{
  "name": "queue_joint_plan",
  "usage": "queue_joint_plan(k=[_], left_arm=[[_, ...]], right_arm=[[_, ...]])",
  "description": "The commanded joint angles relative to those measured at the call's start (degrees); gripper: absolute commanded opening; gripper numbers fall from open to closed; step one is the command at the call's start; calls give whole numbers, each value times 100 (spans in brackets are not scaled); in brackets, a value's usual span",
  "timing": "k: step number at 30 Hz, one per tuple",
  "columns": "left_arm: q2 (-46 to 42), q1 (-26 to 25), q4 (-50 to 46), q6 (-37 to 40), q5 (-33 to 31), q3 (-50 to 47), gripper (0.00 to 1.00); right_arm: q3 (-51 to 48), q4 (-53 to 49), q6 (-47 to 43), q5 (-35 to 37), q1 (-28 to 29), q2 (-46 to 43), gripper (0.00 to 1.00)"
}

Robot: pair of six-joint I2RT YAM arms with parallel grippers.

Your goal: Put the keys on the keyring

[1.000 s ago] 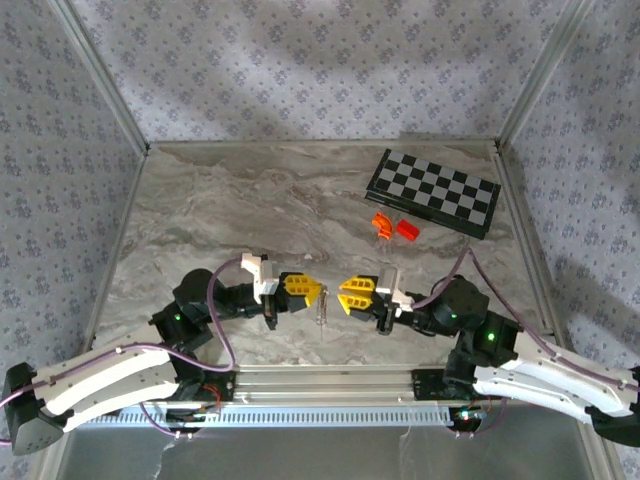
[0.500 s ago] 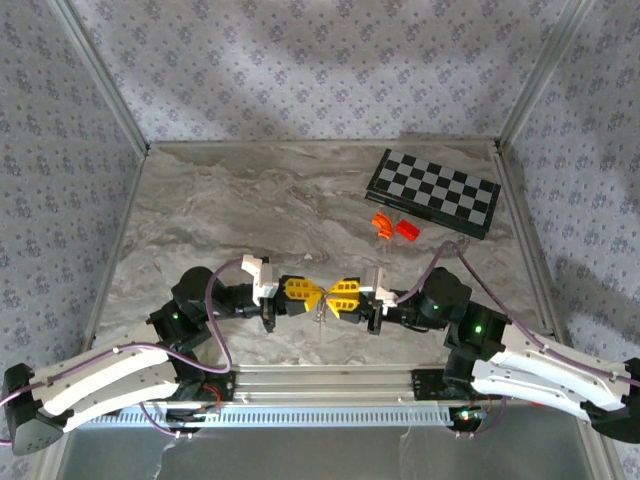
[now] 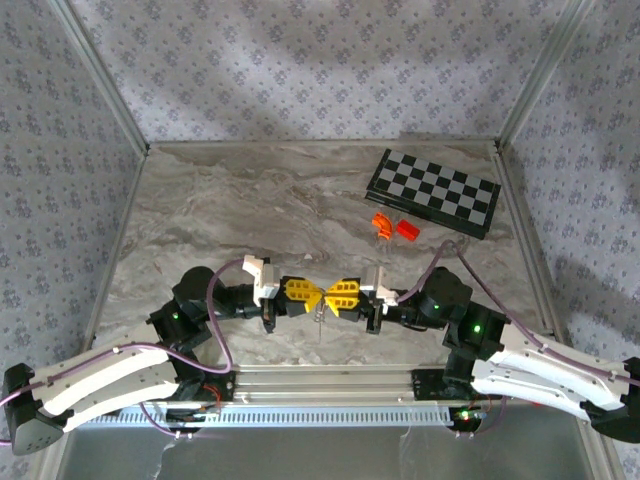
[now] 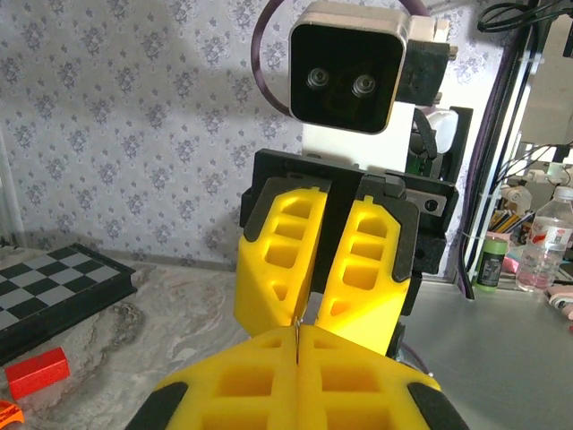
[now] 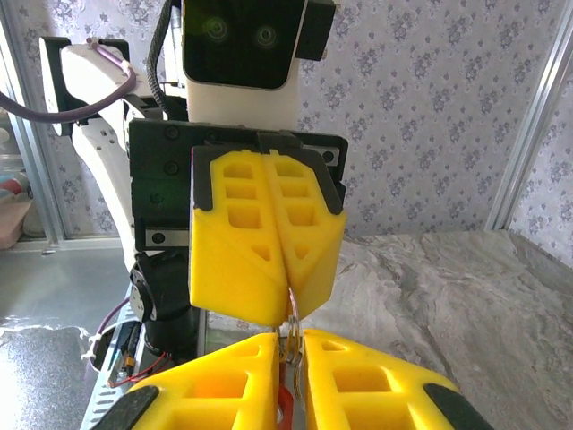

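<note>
Now left pincer (image 5: 287,282) clamps keyring (image 5: 292,311) (right pincer (image 4: 303,317) facing, close)

The keyring (image 5: 292,324) is mostly hidden between the yellow fingers (image 5: 235,242).

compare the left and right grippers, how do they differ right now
The left gripper has its fingers pressed together; the right gripper has a slim gap between its own. The left gripper pinches the keyring at its tips; the ring hangs into the right gripper's gap, grip unclear. Both have yellow fingers, meeting tip to tip.
</note>
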Motion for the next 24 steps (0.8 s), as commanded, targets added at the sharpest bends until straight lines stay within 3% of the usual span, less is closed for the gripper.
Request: queue_joint_plan(k=[1, 8, 10, 13, 24], left_arm=[[-17, 4, 188, 67, 107, 205, 0], [-60, 5, 51, 83, 99, 221, 0], [-72, 3, -94, 114, 62, 259, 0], [-112, 3, -609, 285, -160, 395, 0], [74, 8, -3020, 1248, -830, 1223, 23]], right_arm=[[75, 190, 95, -69, -33, 19, 14], [166, 10, 118, 29, -41, 68, 5], [232, -126, 75, 48, -39, 92, 0], [373, -462, -33, 91, -35, 94, 0], [1312, -2148, -637, 406, -18, 417, 0]])
